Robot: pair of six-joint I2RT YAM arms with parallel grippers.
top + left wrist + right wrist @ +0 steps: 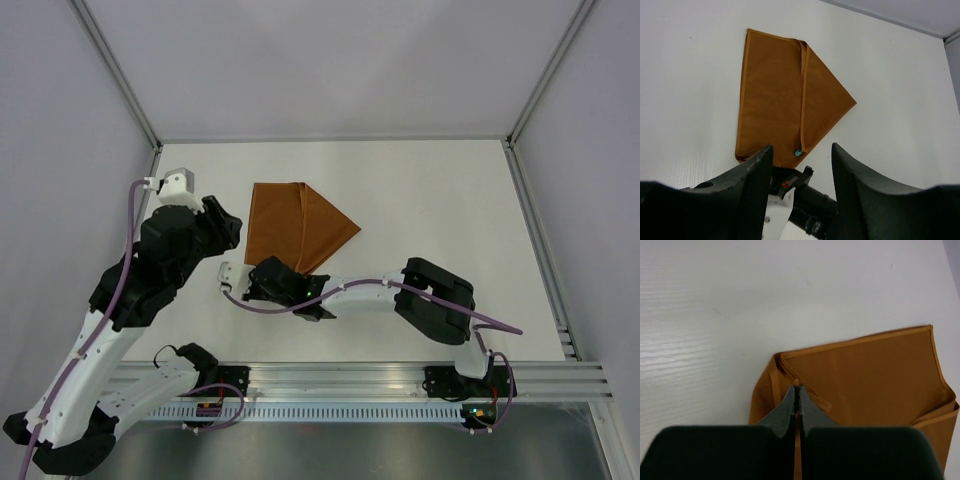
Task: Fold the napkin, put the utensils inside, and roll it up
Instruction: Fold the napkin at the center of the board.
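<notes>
Rust-orange cloth napkin (297, 225), folded to a point, lies on a white table (430, 200). Only the right wrist view shows the right gripper (798, 388) pinching its near hem. Only the left wrist view shows the left gripper (802, 162) spread wide nearby.

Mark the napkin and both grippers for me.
napkin (296, 225): top external view, middle of the folded cloth.
left gripper (801, 149): left wrist view, midway between its open fingertips.
right gripper (798, 388): right wrist view, between fingertips pinched on the napkin's hem.
</notes>
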